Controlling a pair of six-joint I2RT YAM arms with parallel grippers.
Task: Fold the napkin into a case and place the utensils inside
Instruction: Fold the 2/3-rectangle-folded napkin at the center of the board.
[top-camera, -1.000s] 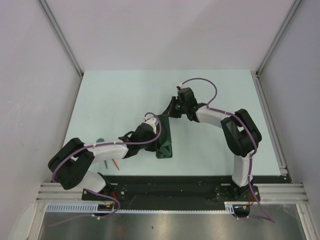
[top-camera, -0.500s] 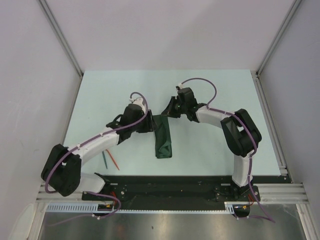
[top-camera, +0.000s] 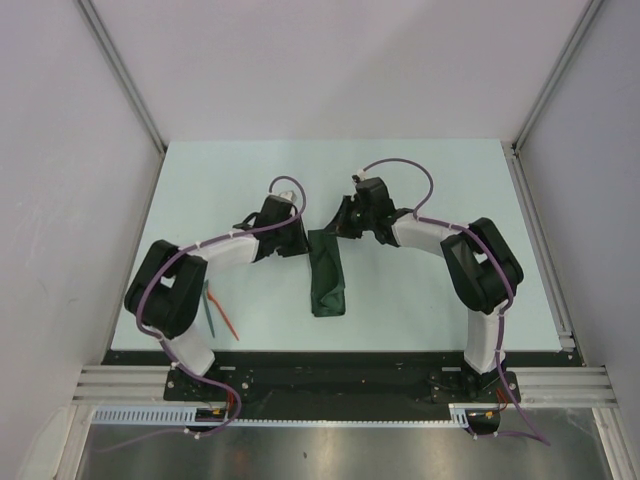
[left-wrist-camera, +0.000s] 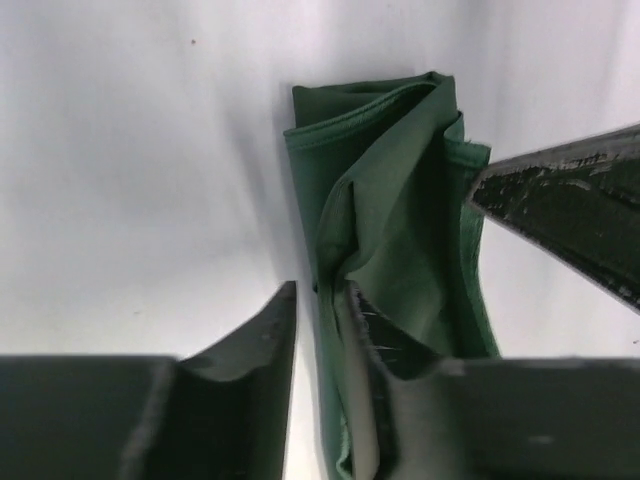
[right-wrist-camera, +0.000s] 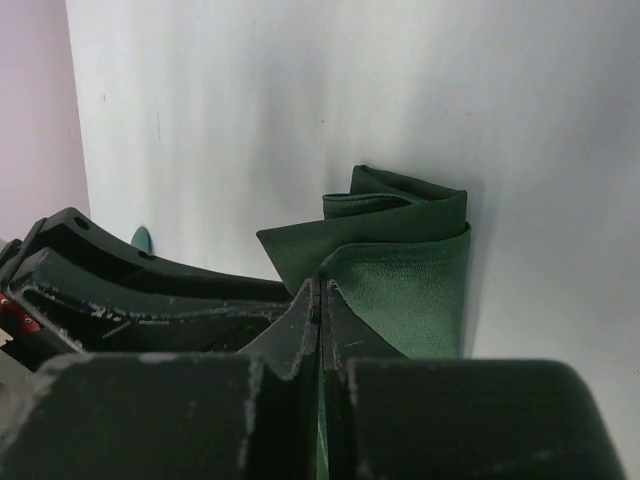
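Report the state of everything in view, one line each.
napkin, folded into a narrow strip on the table.
utensils, lying loose on the table, outside the napkin.
left gripper, open, straddling the napkin's edge.
right gripper, shut on the napkin's far end.

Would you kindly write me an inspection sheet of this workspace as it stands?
Surface: pale table, no marks seen.
Job's things: dark green napkin folded into a narrow strip, mid-table; teal utensil and orange-red utensil lie outside it, beside the left arm's base.
Clutter: nothing seen.
Hands: right hand shut on the napkin's far end, a layer lifted; left hand open, fingers astride the cloth's edge.
Cables: purple cables loop along both arms, off the cloth.
Surroundings: plain walls; metal rails at the near edge.
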